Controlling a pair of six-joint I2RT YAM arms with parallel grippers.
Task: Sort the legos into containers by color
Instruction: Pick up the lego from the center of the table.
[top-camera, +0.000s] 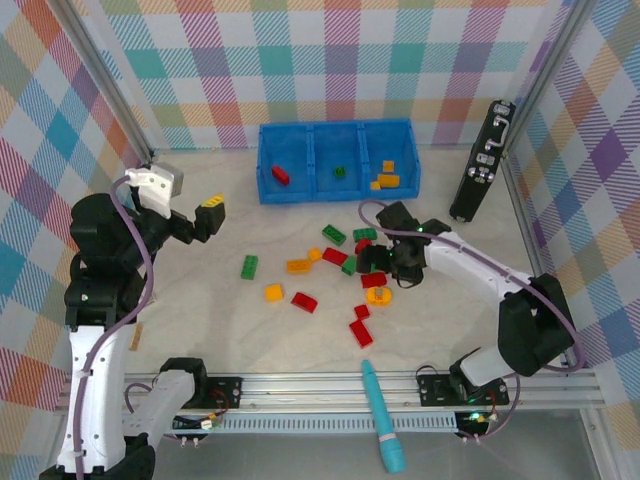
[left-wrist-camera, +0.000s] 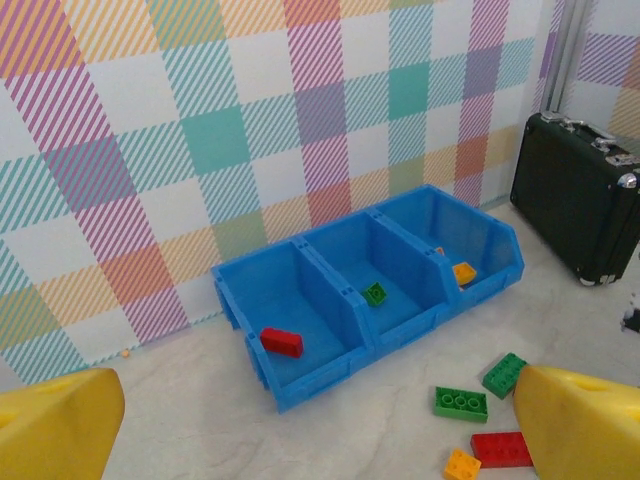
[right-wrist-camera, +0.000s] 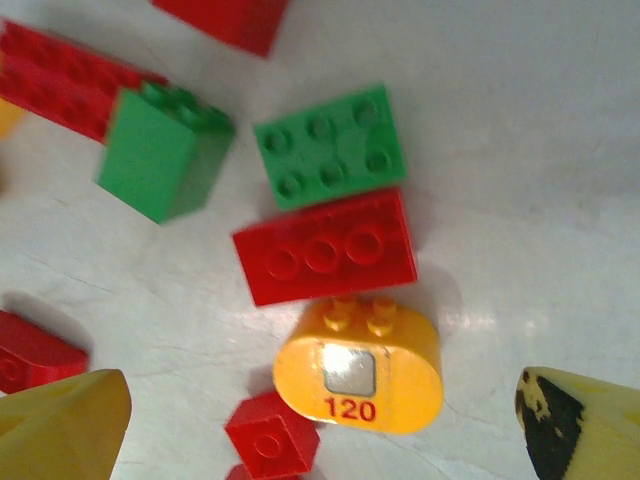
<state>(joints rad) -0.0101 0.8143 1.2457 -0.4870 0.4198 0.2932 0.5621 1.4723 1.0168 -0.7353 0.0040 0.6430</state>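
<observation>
Red, green and orange plastic bricks (top-camera: 335, 256) lie before the blue three-part plastic bin (top-camera: 335, 127).
Left gripper (top-camera: 210, 215) open, empty; right gripper (right-wrist-camera: 320, 430) spread wide over a rounded orange brick (right-wrist-camera: 358, 365), seemingly not touching.

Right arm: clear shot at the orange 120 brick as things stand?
Probably yes. The right gripper hangs open over the orange 120 brick, straddling it with nothing on top. A small red brick close beside it may get caught in the pinch too.

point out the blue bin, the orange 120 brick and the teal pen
blue bin (top-camera: 290, 194), top view, front wall of left compartment
orange 120 brick (right-wrist-camera: 358, 372), right wrist view, window in its face
teal pen (top-camera: 380, 418), top view, middle of barrel
</observation>
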